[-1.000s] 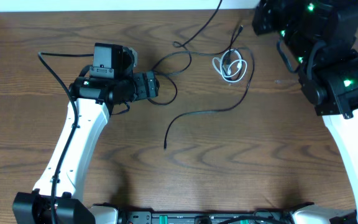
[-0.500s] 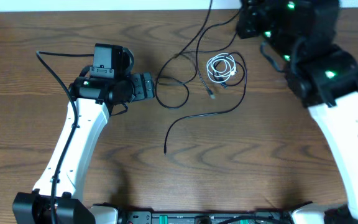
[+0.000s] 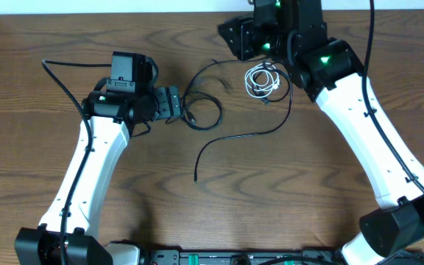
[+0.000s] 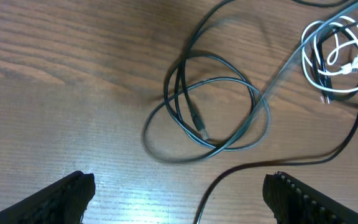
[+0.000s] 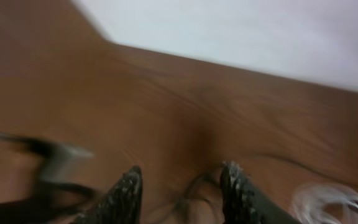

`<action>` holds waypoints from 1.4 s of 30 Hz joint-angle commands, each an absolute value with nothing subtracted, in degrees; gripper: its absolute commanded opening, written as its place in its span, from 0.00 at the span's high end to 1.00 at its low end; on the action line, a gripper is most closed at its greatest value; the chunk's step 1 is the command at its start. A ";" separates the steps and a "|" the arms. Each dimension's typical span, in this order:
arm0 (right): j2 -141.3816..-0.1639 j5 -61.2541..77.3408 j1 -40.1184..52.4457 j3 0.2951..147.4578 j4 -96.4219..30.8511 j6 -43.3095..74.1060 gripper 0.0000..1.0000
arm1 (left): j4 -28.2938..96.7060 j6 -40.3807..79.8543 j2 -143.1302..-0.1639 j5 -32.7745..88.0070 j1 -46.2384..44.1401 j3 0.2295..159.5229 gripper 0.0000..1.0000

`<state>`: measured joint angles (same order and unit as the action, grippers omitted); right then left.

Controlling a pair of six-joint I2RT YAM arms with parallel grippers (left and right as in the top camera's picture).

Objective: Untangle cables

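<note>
Sorting the cables is at the point just after a pull, as I judge it: neither arm has hold of a cord.

Nearest, the left pincer (image 4: pixel 179 182) hovers over the tabletop (image 3: pixel 285 206) with its jaws spread wide and nothing between them. Just ahead of its tips lies the black loop (image 4: pixel 210 118), a cord doubled over itself into overlapping rings, with a small plug end resting inside them. On the right-finger side a long black cord (image 3: pixel 249 133) runs past. Its free end lies on bare wood off to that side, and its far part bends away toward the white coil (image 4: pixel 335 53).

That coil sits farther ahead and to the right of the left pincer, well apart from it. A black cord threads through it, so white and black are caught together there.

Farthest off, beyond the coil, the right pincer (image 5: pixel 180 169) hangs over the back of the tabletop. Its own view is smeared, yet the two fingers show a gap between them and I see nothing gripped. The coil is only a pale blur beside one finger.

The next move, I judge, calls for one pincer to come right down to the wood, since the cords are far thinner than its fingers. It should close on a single strand clear of the crossings, while the other arm holds the neighbouring cord. The pull should be slow, so the rings open rather than tighten.
</note>
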<state>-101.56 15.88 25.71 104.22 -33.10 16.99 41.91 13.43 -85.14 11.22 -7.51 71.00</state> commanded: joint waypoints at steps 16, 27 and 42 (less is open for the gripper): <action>-117.60 -4.34 20.56 104.51 -44.10 15.18 0.62 | 42.81 12.67 -85.60 10.41 -7.49 71.46 0.08; -125.78 -4.36 19.53 104.51 -41.50 15.22 0.61 | 43.07 12.67 -85.60 10.41 -7.46 71.46 0.08; -127.15 4.80 19.35 100.66 -42.74 19.25 0.99 | 43.07 12.67 -85.60 10.41 -7.46 71.46 0.08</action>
